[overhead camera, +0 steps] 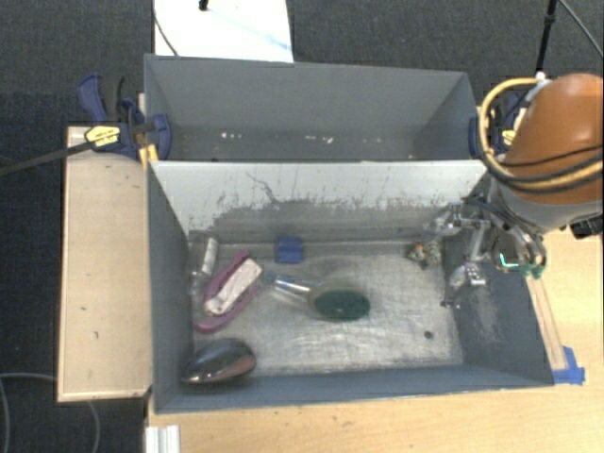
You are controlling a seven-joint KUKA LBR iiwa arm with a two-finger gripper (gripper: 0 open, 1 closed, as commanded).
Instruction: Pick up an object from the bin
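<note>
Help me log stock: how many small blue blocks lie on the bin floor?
1. The blue block lies at the back of the bin, left of centre, up-right of the pink-and-purple thing. The gripper at the right may hide more.

Small brownish piece, lying loose — far right, at the back

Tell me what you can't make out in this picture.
Camera view:
- Small brownish thing beside the tool: too small to identify.
- Clear item, far left: see-through, outline unclear.
- Dark rounded thing, front left: shadowed and glossy, kind unclear.
</note>
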